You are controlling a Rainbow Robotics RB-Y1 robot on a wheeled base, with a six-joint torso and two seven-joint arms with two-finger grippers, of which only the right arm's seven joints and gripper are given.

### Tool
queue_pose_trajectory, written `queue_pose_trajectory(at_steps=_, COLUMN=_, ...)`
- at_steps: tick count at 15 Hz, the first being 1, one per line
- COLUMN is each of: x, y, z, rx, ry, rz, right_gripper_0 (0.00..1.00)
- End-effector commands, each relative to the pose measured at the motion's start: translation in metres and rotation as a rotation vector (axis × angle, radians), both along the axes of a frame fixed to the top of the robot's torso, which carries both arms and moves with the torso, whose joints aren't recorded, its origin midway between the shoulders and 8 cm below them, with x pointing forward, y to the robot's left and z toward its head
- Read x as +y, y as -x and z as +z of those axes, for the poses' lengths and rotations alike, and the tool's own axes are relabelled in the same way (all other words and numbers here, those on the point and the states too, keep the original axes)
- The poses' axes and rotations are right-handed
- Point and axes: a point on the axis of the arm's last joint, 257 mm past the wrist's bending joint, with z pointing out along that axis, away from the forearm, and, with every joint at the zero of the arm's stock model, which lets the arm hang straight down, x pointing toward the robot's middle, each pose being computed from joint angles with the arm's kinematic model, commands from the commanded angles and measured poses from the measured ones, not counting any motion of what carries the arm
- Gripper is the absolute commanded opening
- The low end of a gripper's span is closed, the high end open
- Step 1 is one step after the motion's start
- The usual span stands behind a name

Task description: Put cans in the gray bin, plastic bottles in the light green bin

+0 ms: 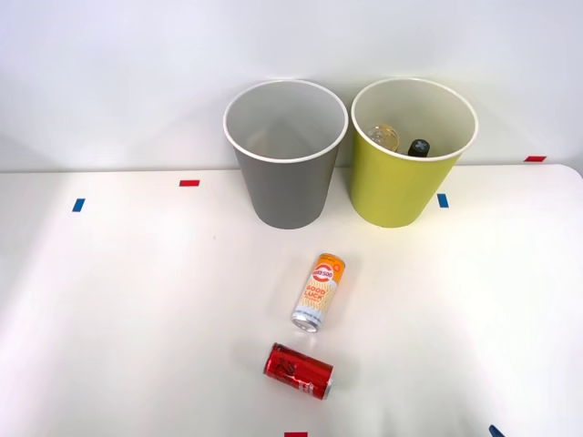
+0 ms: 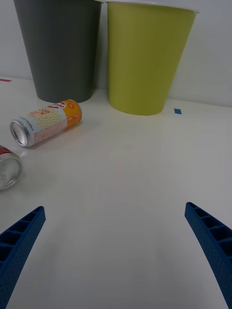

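Note:
Two cans lie on their sides on the white table. The orange-and-white can (image 1: 319, 291) (image 2: 46, 123) is in front of the bins, and the red can (image 1: 298, 370) (image 2: 8, 166) is nearer the front edge. The gray bin (image 1: 287, 196) (image 2: 60, 48) stands at the back with nothing showing inside it. Just to its right stands the light green bin (image 1: 392, 191) (image 2: 145, 58), holding plastic bottles: a black cap (image 1: 418, 147) and a clear bottle end (image 1: 383, 137) show. My right gripper (image 2: 116, 251) is open and holds nothing. It hangs low over bare table, with both cans off to one side.
Small tape marks dot the table: red (image 1: 189, 183) and blue (image 1: 78, 205) at the left, blue (image 1: 443, 200) beside the green bin, red (image 1: 535, 158) at the far right. A white wall rises right behind the bins.

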Motion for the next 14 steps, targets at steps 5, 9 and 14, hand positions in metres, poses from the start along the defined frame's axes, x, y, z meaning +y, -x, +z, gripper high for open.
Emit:
queue_pose_trajectory(at_steps=5, x=0.0, y=0.0, z=0.0, rx=0.0, ry=0.0, rz=0.0, right_gripper_0=1.0)
queue_pose_trajectory(at_steps=9, x=0.0, y=0.0, z=0.0, rx=0.0, ry=0.0, rz=0.0, right_gripper_0=1.0)
queue_pose_trajectory(at_steps=14, x=0.0, y=0.0, z=0.0, rx=0.0, ry=0.0, rz=0.0, right_gripper_0=1.0)
